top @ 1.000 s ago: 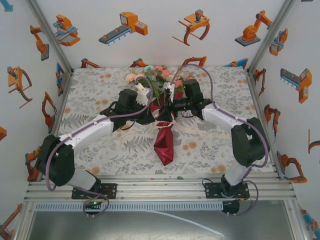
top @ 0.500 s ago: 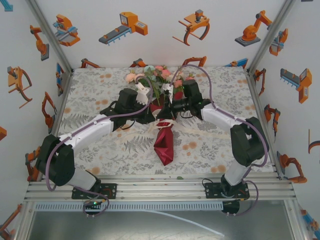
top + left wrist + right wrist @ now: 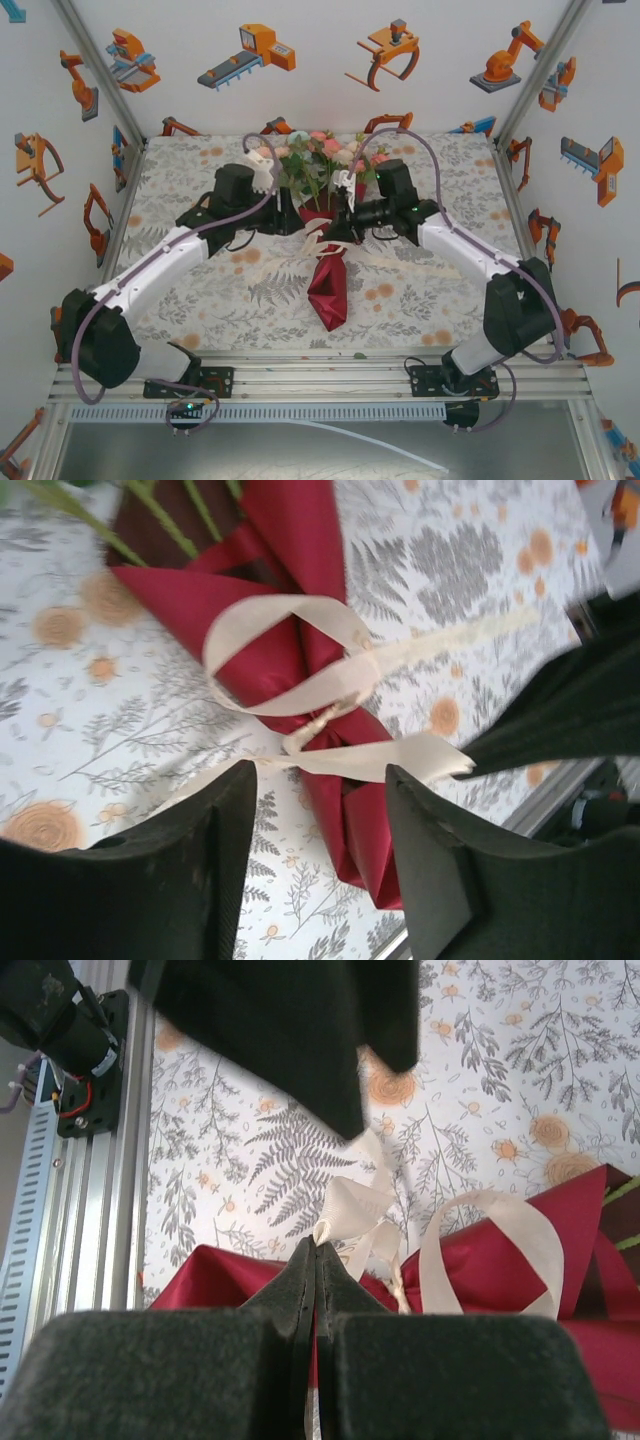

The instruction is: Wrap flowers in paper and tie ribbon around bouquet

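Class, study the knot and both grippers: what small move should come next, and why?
Probably close the open left gripper on the ribbon tail ahead of it: the right gripper pinches the ribbon's other end, and the knot looks loose.

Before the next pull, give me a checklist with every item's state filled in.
1. Right tool shut on a ribbon end: ok.
2. Left tool gripping the ribbon: not ok, it is open and holds nothing.
3. Ribbon wrapped round the paper: ok, it crosses at the cone's waist.
4. Ribbon drawn tight: not ok, one loop stands slack.
5. Flowers seated in the paper: ok, blooms stick out the far end.
6. Paper seam closed underneath: cannot tell.
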`<control>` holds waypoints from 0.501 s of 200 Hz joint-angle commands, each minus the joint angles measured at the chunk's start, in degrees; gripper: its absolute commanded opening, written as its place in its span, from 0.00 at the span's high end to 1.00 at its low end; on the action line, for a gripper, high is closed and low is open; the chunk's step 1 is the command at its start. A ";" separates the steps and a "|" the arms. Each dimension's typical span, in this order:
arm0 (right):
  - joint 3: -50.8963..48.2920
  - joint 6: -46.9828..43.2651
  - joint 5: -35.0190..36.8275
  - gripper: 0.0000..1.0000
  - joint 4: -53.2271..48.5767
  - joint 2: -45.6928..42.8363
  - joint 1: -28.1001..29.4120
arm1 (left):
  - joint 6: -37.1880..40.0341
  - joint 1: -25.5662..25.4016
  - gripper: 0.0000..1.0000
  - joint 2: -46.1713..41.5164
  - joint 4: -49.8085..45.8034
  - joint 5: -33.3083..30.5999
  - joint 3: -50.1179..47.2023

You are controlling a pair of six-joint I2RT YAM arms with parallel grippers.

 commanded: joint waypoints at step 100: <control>-5.44 -3.44 3.01 1.00 -7.89 -4.16 0.36 | -3.81 6.13 0.47 25.20 -5.39 11.79 12.86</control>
